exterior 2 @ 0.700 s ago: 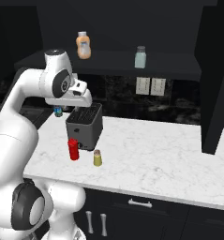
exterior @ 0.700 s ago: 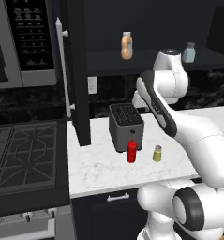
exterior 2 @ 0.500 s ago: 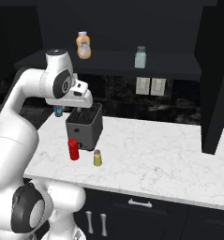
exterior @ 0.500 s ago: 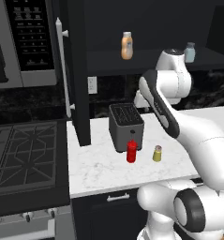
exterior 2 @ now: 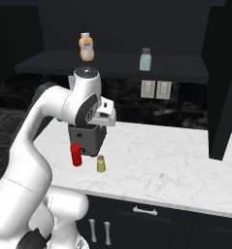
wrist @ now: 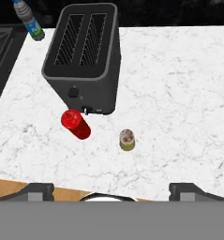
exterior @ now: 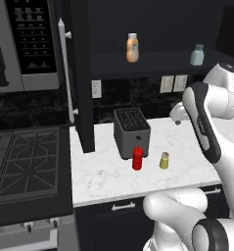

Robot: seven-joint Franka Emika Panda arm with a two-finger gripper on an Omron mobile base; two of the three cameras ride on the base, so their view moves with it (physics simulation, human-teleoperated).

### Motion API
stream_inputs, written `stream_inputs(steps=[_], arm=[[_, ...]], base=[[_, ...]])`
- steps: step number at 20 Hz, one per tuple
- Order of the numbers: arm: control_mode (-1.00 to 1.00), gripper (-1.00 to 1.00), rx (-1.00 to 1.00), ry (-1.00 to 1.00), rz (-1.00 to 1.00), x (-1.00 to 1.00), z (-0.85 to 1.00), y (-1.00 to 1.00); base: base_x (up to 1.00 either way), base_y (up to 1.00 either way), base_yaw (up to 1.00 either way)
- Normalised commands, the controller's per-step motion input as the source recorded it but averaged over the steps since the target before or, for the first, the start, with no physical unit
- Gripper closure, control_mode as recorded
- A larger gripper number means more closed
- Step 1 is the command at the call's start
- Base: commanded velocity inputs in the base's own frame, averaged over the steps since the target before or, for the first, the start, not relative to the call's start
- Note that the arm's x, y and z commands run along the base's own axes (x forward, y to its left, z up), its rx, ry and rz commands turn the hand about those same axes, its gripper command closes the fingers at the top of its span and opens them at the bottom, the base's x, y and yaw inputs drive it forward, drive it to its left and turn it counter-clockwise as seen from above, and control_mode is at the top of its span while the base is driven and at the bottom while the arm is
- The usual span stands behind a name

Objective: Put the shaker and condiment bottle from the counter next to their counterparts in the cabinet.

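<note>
Marble counter (exterior: pixel 108 179) above dark drawers, stove (exterior: pixel 25 162) to the left, microwave (exterior: pixel 28 44) above it. Standing on the counter: dark toaster (exterior: pixel 132 131), red bottle (exterior: pixel 137 158) just in front of it, yellow shaker (exterior: pixel 164 160) just beside the bottle, apart from it, upright. Same pair from the other side: bottle (exterior 2: pixel 76 154), shaker (exterior 2: pixel 101 164), toaster (exterior 2: pixel 88 138) behind, partly hidden by the arm. Up on the cabinet (exterior: pixel 152 61) shelf: orange-tan bottle (exterior: pixel 132 47) and pale blue-grey shaker (exterior: pixel 197 54), well apart; door (exterior: pixel 79 73) swung open, white handle (exterior: pixel 67 68) on its edge. From the right: tan bottle (exterior 2: pixel 86 46), blue-grey shaker (exterior 2: pixel 145 59). Gripper (wrist: pixel 111 190) held above the counter's front edge, looking down on the toaster (wrist: pixel 85 56), red bottle (wrist: pixel 76 124) and shaker (wrist: pixel 127 139); finger tips (wrist: pixel 36 191) spread wide at the bottom corners, nothing between them. Small blue-green capped item (wrist: pixel 29 19) standing beyond the toaster at the back.
</note>
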Motion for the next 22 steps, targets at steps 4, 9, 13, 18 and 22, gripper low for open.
stream_inputs(steps=[4,9,13,18,22], arm=[[-1.0,-1.0,0.0,-0.05,0.3,-0.3,-0.14,-0.79],[-1.0,-1.0,0.09,-0.22,0.44,-0.26,-0.61,-0.65],[-1.0,-1.0,0.03,-0.04,0.54,0.25,-0.45,-0.33],[-1.0,-1.0,0.0,-0.08,0.57,0.0,-0.44,-0.32],[-1.0,-1.0,0.06,-0.27,0.47,0.0,-0.21,-0.43]], base=[[0.0,0.0,0.0],[0.0,0.0,0.0],[0.0,0.0,0.0],[0.0,0.0,0.0],[0.0,0.0,0.0]])
